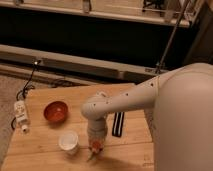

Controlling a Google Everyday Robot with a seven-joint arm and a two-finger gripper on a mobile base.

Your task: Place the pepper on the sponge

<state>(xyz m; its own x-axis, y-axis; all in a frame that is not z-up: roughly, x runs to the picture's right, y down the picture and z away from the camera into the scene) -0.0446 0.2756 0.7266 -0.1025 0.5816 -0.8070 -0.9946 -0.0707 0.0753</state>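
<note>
On the table [40, 150], your gripper [95, 150] points straight down, pepper [95, 144] at its tip, sponge out of sight; its grip you cannot tell.

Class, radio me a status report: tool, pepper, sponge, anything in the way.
Tool low near table front edge. Pepper, orange, at tool tip. Sponge hidden beneath the arm. White cup close alongside.
</note>
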